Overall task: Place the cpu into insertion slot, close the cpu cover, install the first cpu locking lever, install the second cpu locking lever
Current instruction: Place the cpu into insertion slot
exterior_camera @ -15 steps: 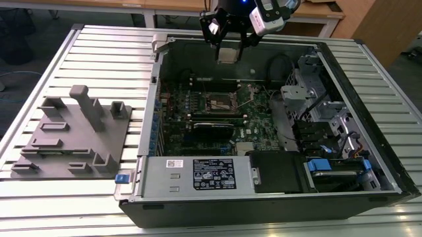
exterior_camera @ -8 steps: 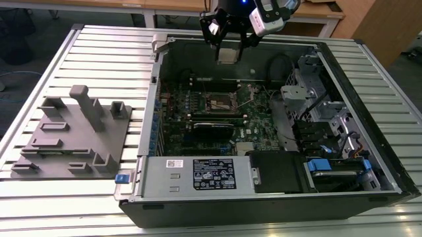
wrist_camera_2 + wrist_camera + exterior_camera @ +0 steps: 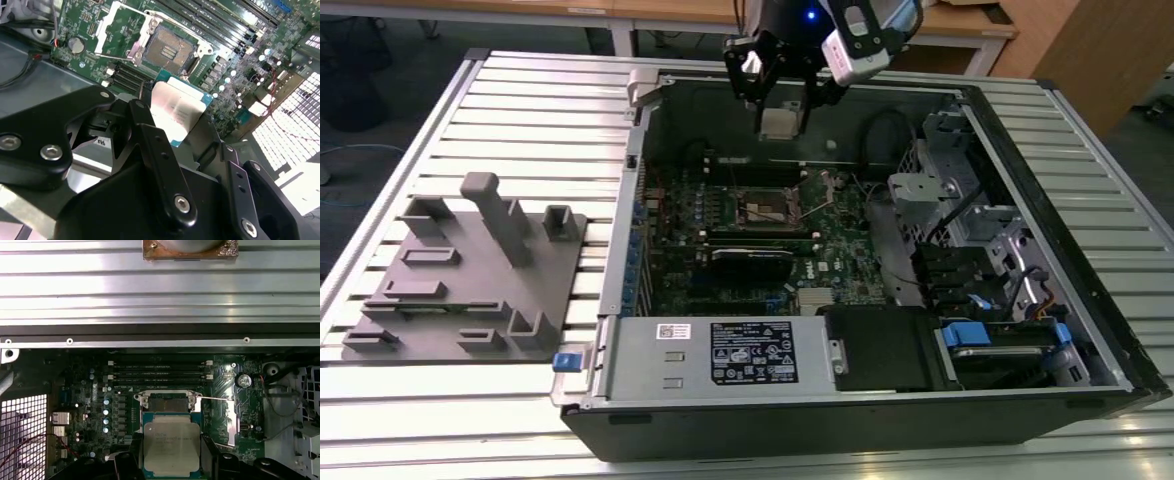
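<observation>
My gripper (image 3: 779,118) hangs over the far end of the open computer case, shut on the cpu (image 3: 778,123). In both wrist views the cpu (image 3: 171,442) (image 3: 176,111) shows its dull silver top and green edge between the black fingers (image 3: 210,457) (image 3: 150,132). The insertion slot (image 3: 771,207) (image 3: 167,404) (image 3: 169,49) lies open on the green motherboard, below the held chip and apart from it. The cpu cover (image 3: 231,420) (image 3: 111,26) is swung back beside the slot. A thin locking lever (image 3: 216,399) sticks out sideways from the slot.
The case (image 3: 994,130) stands on a slatted aluminium table (image 3: 520,110). A grey fixture block (image 3: 467,285) lies at the exterior view's left. Inside are the white-labelled power supply (image 3: 720,352), a black card (image 3: 750,265), drive bays with blue tabs (image 3: 987,335) and memory slots (image 3: 157,374).
</observation>
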You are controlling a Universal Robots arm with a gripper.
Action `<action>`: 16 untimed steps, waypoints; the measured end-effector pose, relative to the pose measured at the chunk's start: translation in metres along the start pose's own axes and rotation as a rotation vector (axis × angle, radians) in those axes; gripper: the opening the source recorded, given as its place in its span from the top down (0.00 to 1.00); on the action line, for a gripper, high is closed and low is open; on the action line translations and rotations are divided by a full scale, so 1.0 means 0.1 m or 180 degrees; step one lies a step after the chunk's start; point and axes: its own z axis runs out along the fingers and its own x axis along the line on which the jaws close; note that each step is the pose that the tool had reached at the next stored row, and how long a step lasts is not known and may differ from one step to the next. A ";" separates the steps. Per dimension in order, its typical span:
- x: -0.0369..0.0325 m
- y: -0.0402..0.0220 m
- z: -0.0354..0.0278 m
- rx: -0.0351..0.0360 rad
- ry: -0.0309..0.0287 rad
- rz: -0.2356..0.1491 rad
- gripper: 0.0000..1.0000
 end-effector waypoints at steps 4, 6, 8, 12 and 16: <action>-0.001 -0.002 0.031 0.0086 -0.0002 0.0001 0.46; -0.001 -0.003 0.042 0.0144 -0.0004 0.0002 0.46; -0.001 -0.004 0.059 0.0186 -0.0005 0.0003 0.46; -0.002 -0.007 0.106 0.0190 -0.0005 0.0003 0.46; -0.002 -0.010 0.135 0.0136 -0.0003 0.0002 0.46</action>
